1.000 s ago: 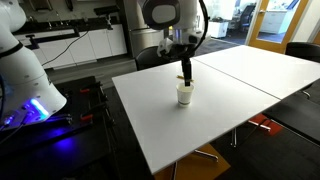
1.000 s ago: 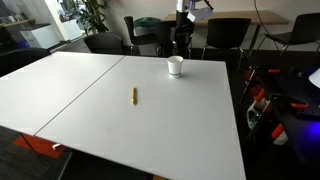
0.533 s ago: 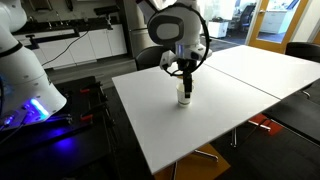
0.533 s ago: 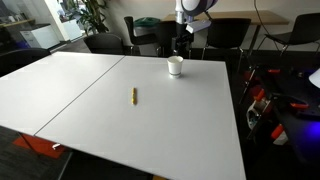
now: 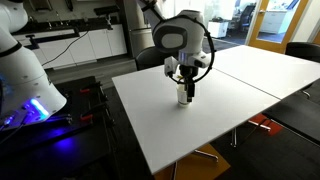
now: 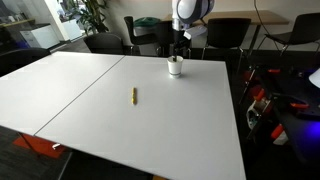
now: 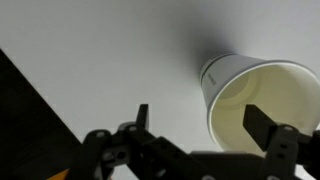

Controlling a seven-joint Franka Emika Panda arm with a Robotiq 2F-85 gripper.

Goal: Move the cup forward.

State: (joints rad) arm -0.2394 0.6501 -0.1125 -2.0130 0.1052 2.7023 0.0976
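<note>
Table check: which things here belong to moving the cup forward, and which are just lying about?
In the job:
the cup
the gripper, open, one finger inside the cup's rim, one outside
the white table

Lying about:
the small yellow stick, apart from the cup
the dark chairs behind the table

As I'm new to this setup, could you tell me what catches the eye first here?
The gripper stands out, poised over the white cup near an edge of the table, one finger inside the cup and one outside its wall, jaws apart. A small yellow stick lies alone mid-table.
</note>
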